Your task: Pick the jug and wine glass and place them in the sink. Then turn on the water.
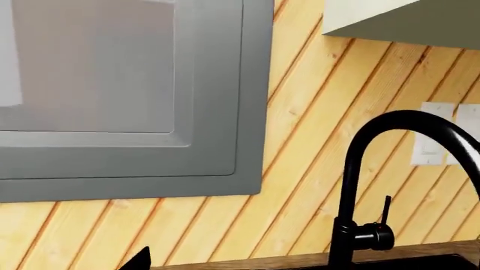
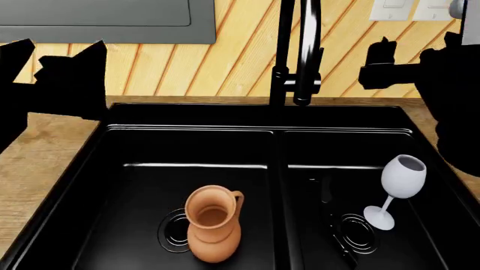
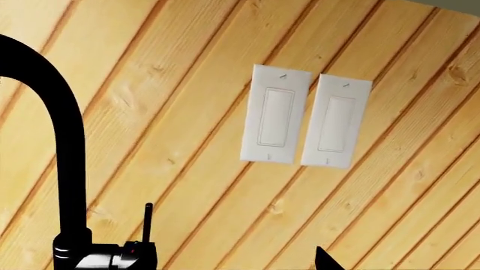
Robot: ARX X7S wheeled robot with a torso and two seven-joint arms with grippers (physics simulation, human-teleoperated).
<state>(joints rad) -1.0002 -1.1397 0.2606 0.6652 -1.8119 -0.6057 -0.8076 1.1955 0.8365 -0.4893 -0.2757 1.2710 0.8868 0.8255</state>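
Observation:
The terracotta jug (image 2: 213, 224) stands upright in the left basin of the black sink (image 2: 191, 128), by its drain. The pale wine glass (image 2: 397, 185) stands upright in the right basin next to that drain. The tall black faucet (image 2: 296, 50) rises behind the centre divider; it also shows in the left wrist view (image 1: 360, 185) and the right wrist view (image 3: 71, 169), with its thin lever (image 3: 148, 222). My left gripper (image 2: 58, 50) is open and empty above the left counter. My right gripper (image 2: 416, 45) is open and empty, right of the faucet at handle height. One fingertip (image 1: 139, 260) shows in the left wrist view and one fingertip (image 3: 325, 260) in the right wrist view.
A wooden counter (image 2: 37, 163) surrounds the sink. The wall behind is diagonal wood planks with a grey framed panel (image 1: 135, 95) at the left and two white wall switches (image 3: 304, 121) at the right. A pale overhead unit (image 1: 405, 19) hangs above the faucet.

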